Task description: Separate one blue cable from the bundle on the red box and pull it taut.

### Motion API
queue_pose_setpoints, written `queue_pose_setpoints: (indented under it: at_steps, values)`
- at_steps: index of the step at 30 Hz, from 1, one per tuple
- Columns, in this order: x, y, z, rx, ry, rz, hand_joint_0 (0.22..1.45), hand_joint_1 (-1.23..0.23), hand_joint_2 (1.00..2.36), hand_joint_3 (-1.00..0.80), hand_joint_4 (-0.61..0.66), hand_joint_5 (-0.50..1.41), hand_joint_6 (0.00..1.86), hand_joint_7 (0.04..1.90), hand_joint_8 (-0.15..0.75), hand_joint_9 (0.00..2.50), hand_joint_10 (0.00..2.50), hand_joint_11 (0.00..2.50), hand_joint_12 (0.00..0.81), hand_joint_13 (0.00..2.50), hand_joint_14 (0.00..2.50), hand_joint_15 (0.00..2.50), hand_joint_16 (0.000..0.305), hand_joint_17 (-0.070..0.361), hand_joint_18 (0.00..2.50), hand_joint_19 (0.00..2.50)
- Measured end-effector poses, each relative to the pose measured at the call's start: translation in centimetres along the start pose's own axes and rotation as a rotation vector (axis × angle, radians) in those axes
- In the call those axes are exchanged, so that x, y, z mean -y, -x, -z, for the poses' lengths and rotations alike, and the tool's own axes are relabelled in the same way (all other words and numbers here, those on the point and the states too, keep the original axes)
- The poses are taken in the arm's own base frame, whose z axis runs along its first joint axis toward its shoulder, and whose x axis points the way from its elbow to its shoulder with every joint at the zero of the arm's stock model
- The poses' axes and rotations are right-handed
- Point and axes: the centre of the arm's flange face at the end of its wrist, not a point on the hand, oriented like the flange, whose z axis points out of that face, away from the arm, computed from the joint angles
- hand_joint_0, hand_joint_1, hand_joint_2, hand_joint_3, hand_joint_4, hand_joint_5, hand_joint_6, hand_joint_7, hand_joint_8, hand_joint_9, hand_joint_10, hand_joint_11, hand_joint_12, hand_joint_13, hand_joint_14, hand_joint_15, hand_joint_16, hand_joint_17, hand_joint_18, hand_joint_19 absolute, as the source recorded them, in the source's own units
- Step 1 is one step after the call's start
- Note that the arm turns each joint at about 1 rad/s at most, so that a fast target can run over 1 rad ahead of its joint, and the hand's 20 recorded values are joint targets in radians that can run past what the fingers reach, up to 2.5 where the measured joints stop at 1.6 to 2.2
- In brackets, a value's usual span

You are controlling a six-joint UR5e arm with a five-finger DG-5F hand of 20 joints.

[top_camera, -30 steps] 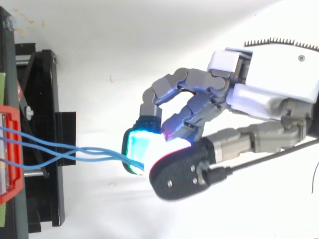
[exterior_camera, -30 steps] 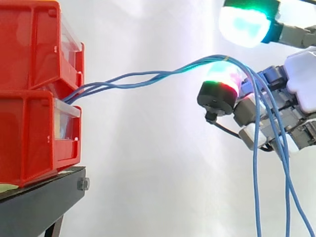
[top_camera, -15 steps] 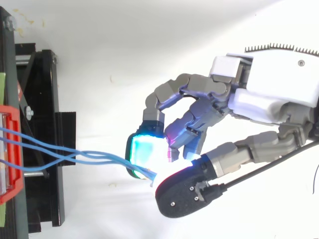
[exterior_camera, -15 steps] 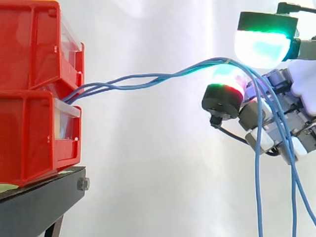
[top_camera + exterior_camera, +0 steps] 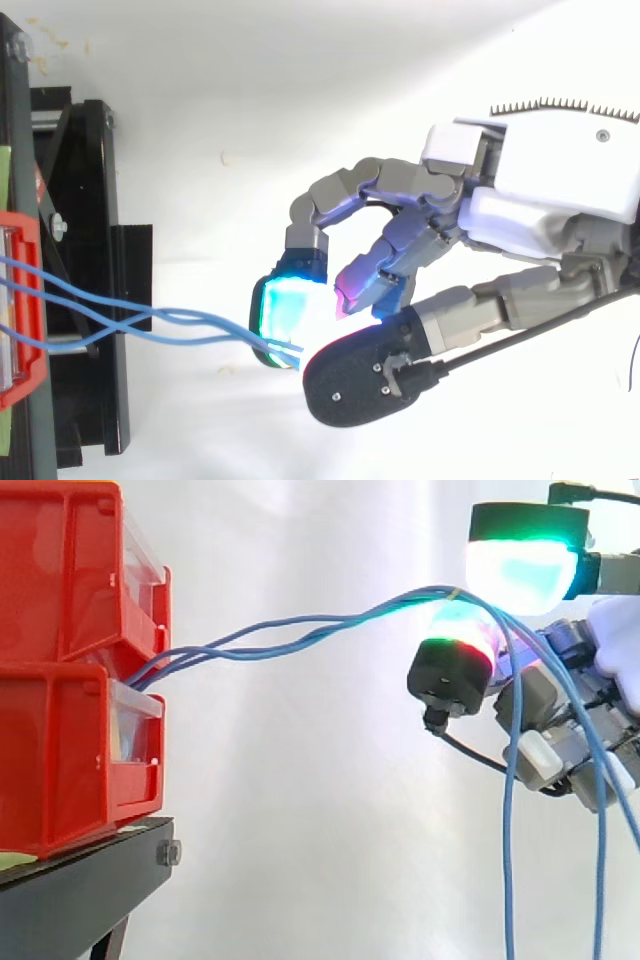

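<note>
**Pinching the bundle, one strand not yet singled out**

The hand (image 5: 540, 200) is hanging well out from the bins (image 5: 60, 580) with its fingers curling in. Two glowing pads (image 5: 520, 575) are closing on the cables (image 5: 200, 653), one from above and one from below. The cables are coming out of the gap between the upper and lower bin and crossing open air in a loose twist. They are climbing to the pads, bending over the lower one and dropping slack below the hand. Between bins and hand they are bowing rather than running straight, so nothing is being pulled taut yet.

From the side, more than one strand seems to be passing through the pinch, though the glow where the pads meet is hiding the count.

The separating is the part needing care. The pinch should be easing just enough for the extra strands to slide off the lower pad while one is staying trapped. Rolling the pads against each other would be helping here more than squeezing harder. Only once a single strand is sitting in the pinch should the hand be drawing away from the bins. That pull should be going straight along the cable's line and slowly, so the twist is unwinding rather than dragging the others along.
</note>
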Motion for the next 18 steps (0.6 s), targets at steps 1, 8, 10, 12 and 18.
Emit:
queue_pose_setpoints:
  at_steps: [1, 8, 10, 12, 18]
  values:
    - [0.0, 0.0, 0.0, 0.0, -0.002, -0.003, 0.6, -0.62, 1.01, -0.36, 0.01, -0.15, 0.82, 1.14, 0.33, 1.01, 0.02, 1.01, 0.39, 0.9, 0.02, 0.66, 0.048, 0.107, 0.85, 0.78]
    - [0.2, -0.4, 0.2, -0.004, -0.01, -0.011, 0.61, -0.5, 1.01, -0.43, 0.06, -0.13, 0.81, 1.15, 0.336, 1.15, 0.02, 1.02, 0.388, 0.94, 0.02, 0.65, 0.047, 0.106, 0.88, 0.77]
    - [0.3, -0.6, 0.2, -0.007, -0.01, -0.01, 0.61, -0.5, 1.01, -0.44, 0.07, -0.12, 0.8, 1.16, 0.328, 1.17, 0.02, 1.02, 0.387, 0.96, 0.02, 0.64, 0.046, 0.104, 0.89, 0.76]
    - [0.4, -0.8, 0.2, -0.01, -0.012, -0.011, 0.61, -0.5, 1.01, -0.44, 0.07, -0.12, 0.8, 1.17, 0.33, 1.19, 0.02, 1.02, 0.384, 0.96, 0.02, 0.65, 0.046, 0.104, 0.89, 0.76]
    - [0.9, -1.2, 0.3, -0.016, -0.015, -0.024, 0.62, -0.51, 1.0, -0.45, 0.09, -0.11, 0.79, 1.18, 0.331, 1.23, 0.02, 1.04, 0.387, 0.97, 0.02, 0.65, 0.046, 0.104, 0.9, 0.75]
